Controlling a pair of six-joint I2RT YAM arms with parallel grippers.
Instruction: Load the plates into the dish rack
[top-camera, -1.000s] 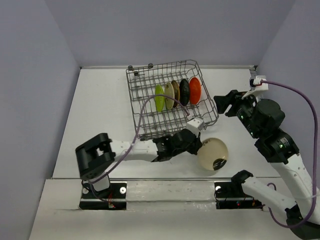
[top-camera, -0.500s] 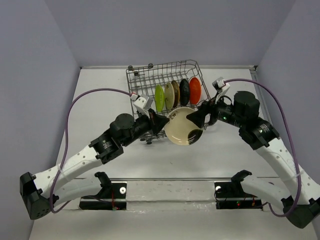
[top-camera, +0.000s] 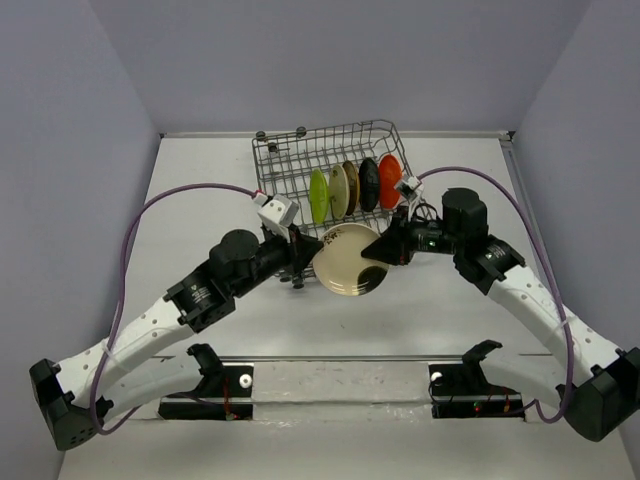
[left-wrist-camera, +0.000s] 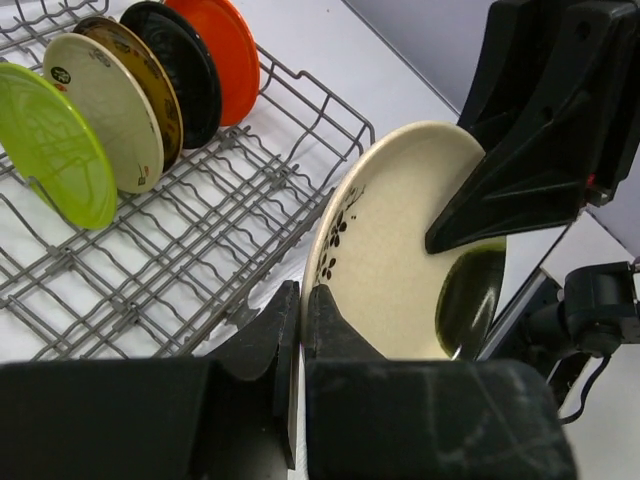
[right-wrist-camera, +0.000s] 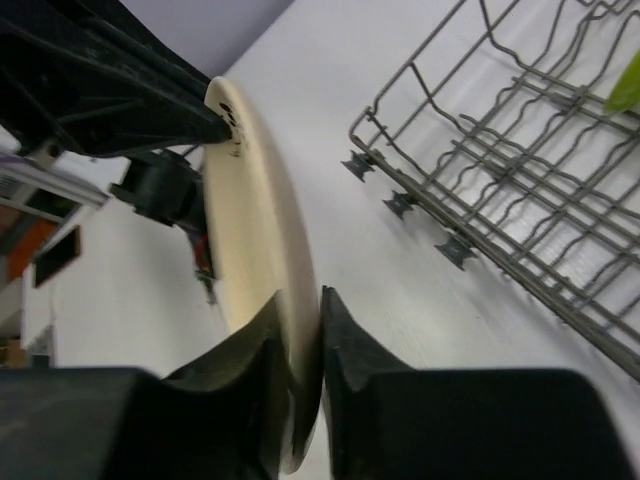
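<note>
Both arms now have hold of the cream plate (top-camera: 345, 262). It hangs on edge above the table, just outside the dish rack's (top-camera: 272, 190) near side. A second ago only my left gripper (top-camera: 300, 252) had it, low by the rack's near right corner, and the right gripper (top-camera: 380, 250) sat close by the right edge of the rack. Since then the right jaws have swung in and closed on the opposite rim, so I read this as a hand-over, with neither side let go yet.

From above I can see only that the plate is bridged between the two grippers. The left wrist view shows its own fingers (left-wrist-camera: 290, 330) clenched on the rim, and the plate's face with its dark patch. It also shows five plates (left-wrist-camera: 120, 110) already standing in the rack, lime green through orange, so this looks like the last one. The right wrist view gives the plate (right-wrist-camera: 250, 220) edge-on, its rim pinched between that gripper's fingers (right-wrist-camera: 270, 345), near the rack's outer wall.
</note>
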